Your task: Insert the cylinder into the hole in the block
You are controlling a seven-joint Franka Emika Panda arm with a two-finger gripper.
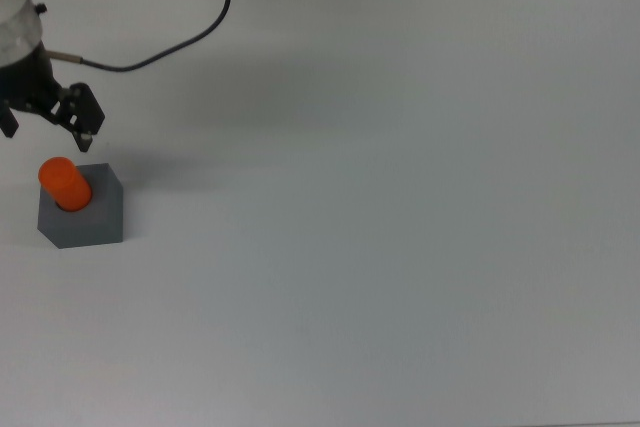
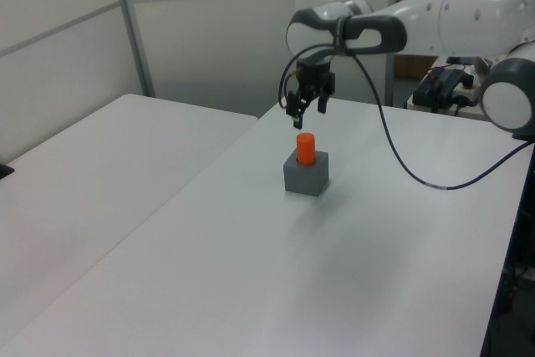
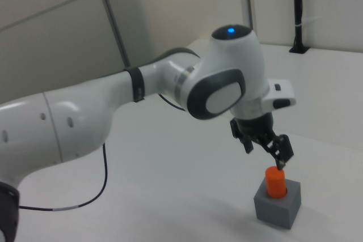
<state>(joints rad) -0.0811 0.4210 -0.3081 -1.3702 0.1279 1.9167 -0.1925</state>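
Spread apart and holding nothing, my jaws hang above the cylinder (image 2: 306, 148), clear of it, with my gripper (image 2: 304, 109) over the block (image 2: 305, 172). The orange cylinder stands upright in the block's top face, its lower end seated in the round recess and most of its length showing above, near the top view's left edge on the white table (image 2: 351, 257). I judge the task as good as done.

If I had to grasp it again, I would take the cylinder by its exposed sides, squarely across the width. It looks rigid, light and smooth, so likely a little slippery; I would close firmly. The matte grey block seems heavier and should stay put.
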